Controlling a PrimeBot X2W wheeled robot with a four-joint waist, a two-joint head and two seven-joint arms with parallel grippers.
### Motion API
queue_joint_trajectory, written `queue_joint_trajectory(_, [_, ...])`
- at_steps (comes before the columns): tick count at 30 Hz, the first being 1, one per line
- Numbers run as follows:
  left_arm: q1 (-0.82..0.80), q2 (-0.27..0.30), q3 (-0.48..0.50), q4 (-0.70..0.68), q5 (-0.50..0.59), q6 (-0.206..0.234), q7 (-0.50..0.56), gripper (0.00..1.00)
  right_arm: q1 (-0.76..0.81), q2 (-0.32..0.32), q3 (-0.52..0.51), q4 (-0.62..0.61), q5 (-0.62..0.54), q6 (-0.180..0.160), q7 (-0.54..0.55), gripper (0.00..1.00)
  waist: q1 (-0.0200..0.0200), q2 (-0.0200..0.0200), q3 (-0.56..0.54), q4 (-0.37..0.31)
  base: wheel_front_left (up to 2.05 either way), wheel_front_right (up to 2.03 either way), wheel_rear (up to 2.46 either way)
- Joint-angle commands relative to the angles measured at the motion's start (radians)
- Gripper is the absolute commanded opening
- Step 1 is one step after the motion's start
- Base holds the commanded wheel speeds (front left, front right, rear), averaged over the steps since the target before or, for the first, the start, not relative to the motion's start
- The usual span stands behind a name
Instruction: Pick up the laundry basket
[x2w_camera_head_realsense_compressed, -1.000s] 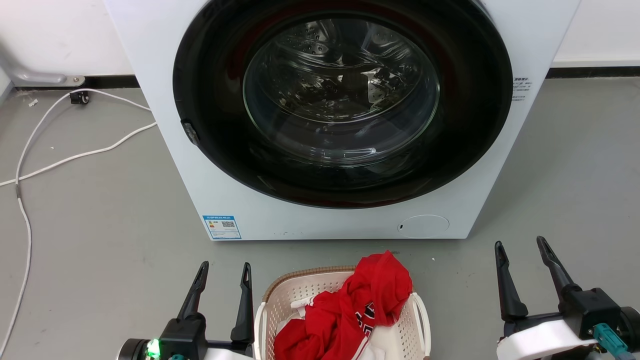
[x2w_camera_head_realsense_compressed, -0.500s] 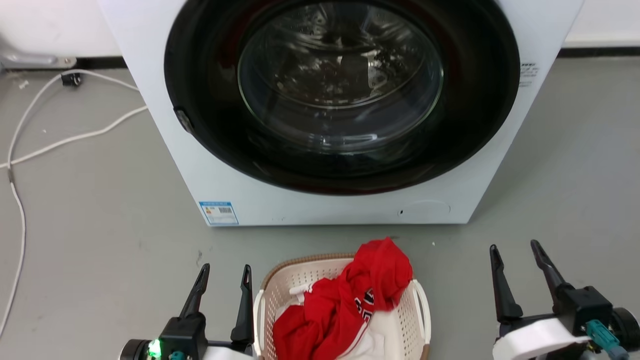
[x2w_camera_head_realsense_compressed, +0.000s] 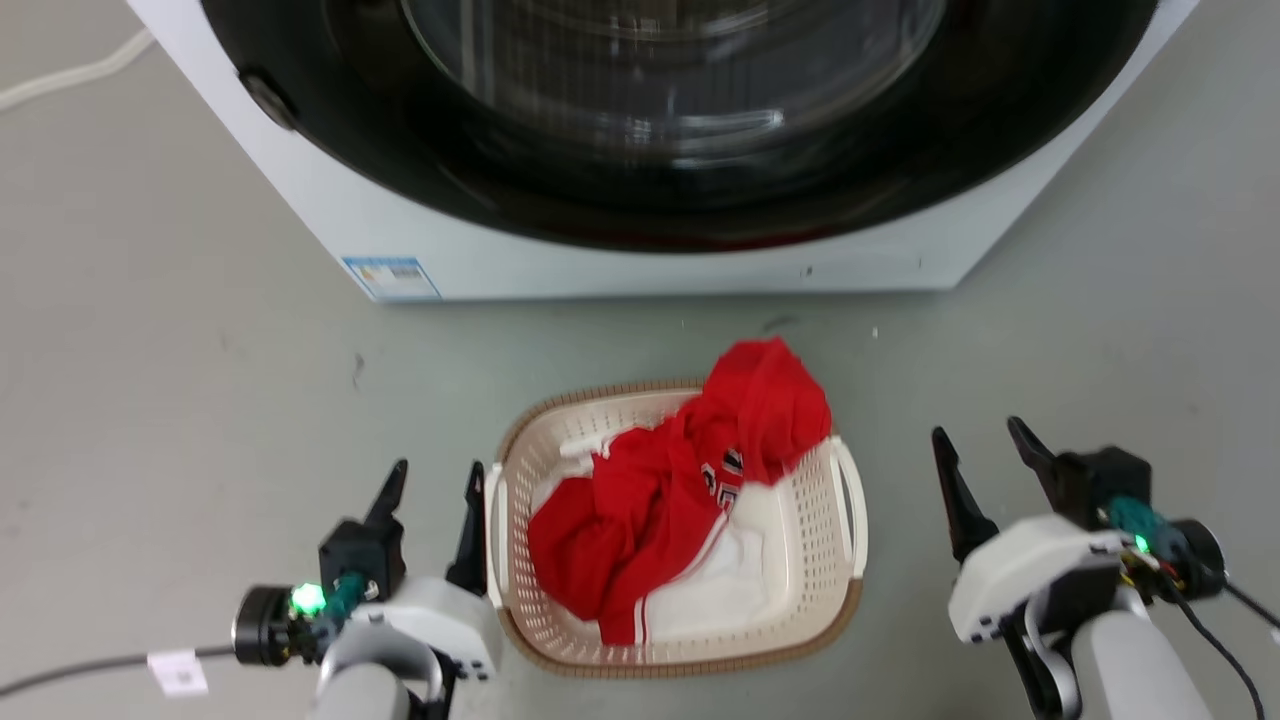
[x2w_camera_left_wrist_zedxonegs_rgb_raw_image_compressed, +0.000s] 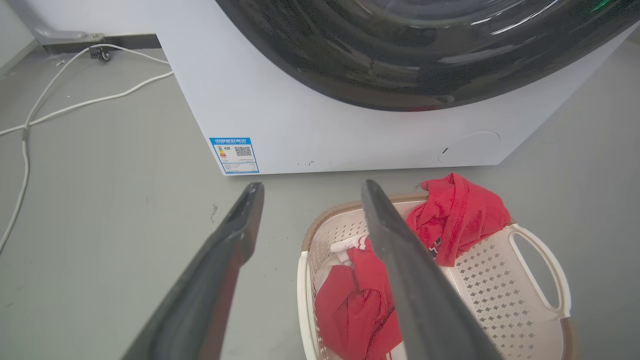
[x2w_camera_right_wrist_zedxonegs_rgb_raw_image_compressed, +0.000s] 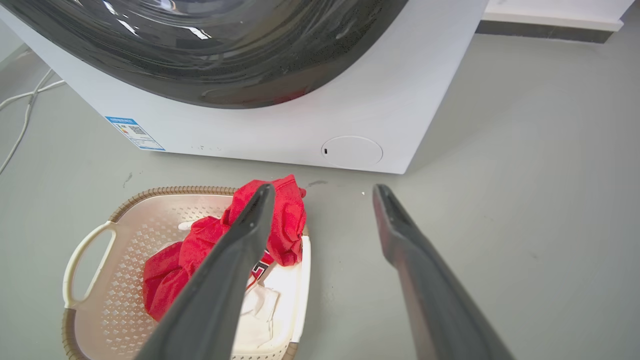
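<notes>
The laundry basket (x2w_camera_head_realsense_compressed: 812, 560) sits on the grey floor in front of the washer, cream-white and perforated with a brown rim and white loop handles on both sides; it holds red and white clothes (x2w_camera_head_realsense_compressed: 680, 490). My left gripper (x2w_camera_head_realsense_compressed: 430, 480) hangs open just left of the basket's left handle, its inner finger close to it. Off to the basket's right, apart from it, my right gripper (x2w_camera_head_realsense_compressed: 985, 440) also stands open. From the left wrist view the basket (x2w_camera_left_wrist_zedxonegs_rgb_raw_image_compressed: 500, 280) lies right of my open fingers. From the right wrist view the basket (x2w_camera_right_wrist_zedxonegs_rgb_raw_image_compressed: 125, 250) lies to the left.
A white front-loading washer (x2w_camera_head_realsense_compressed: 640, 250) with a dark round door stands right behind the basket. A white cable (x2w_camera_left_wrist_zedxonegs_rgb_raw_image_compressed: 60, 107) trails over the floor at the washer's left. Bare grey floor spreads on both sides of the basket.
The head camera has tilted down and moved closer, so the basket now shows whole. Both grippers stay open beside the basket, now lower and nearer its handles.
</notes>
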Motion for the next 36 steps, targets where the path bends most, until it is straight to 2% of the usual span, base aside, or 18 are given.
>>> queue_joint_trajectory(1, [-0.052, 0.015, 0.01, 0.051, -0.003, -0.012, -0.003, 1.0, -0.047, 0.0, 0.009, 0.031, 0.012, 0.0, 0.016, 1.0, -0.0001, -0.0001, 0.098, -0.01, 0.0, 0.0, 0.0])
queue_joint_trajectory(6, [-0.187, 0.04, 0.019, 0.236, -0.026, -0.056, -0.003, 1.0, -0.15, 0.0, 0.042, 0.156, 0.024, 0.0, 0.075, 1.0, -0.0001, -0.0001, 0.181, -0.013, 0.0, 0.0, 0.0])
queue_joint_trajectory(12, [-0.344, 0.07, -0.02, 0.448, -0.031, -0.105, 0.04, 1.0, -0.278, 0.0, 0.069, 0.326, 0.058, 0.0, 0.149, 1.0, -0.0001, -0.0001, 0.263, -0.009, 0.0, 0.0, 0.0])
queue_joint_trajectory(20, [-0.518, 0.091, -0.09, 0.631, -0.063, -0.126, 0.116, 1.0, -0.451, -0.001, 0.095, 0.53, 0.112, 0.0, 0.186, 1.0, -0.0001, -0.0001, 0.364, -0.008, 0.0, 0.0, 0.0])
queue_joint_trajectory(23, [-0.557, 0.076, -0.154, 0.672, -0.112, -0.127, 0.169, 1.0, -0.503, 0.0, 0.106, 0.601, 0.122, 0.0, 0.186, 1.0, -0.0001, -0.0001, 0.387, -0.008, 0.0, 0.0, 0.0])
queue_joint_trajectory(36, [-0.674, 0.148, -0.391, 0.685, -0.311, -0.127, 0.295, 1.0, -0.679, 0.0, 0.202, 0.818, 0.22, 0.0, 0.182, 1.0, -0.0001, -0.0001, 0.48, -0.007, 0.0, 0.0, 0.0])
